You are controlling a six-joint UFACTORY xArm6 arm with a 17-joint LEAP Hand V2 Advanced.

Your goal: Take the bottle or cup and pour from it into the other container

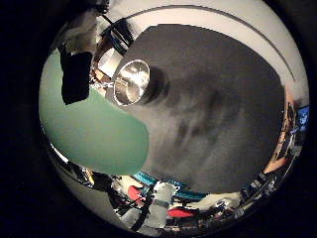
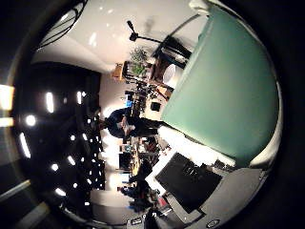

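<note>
A pale green bottle lies right against my palm and fills one side of the little finger side palm view. It also fills much of the thumb side palm view. My right hand has a black and white finger lying across the bottle's surface, curled round it. More of the hand's body shows beside the bottle in the thumb side view. A shiny metal cup stands upright on the dark grey table mat, close beside the bottle, with its open mouth in view.
The mat's light edge curves round the far side. Red and teal items sit past the mat's near edge. The thumb side view looks out into a room with ceiling lights and shelves.
</note>
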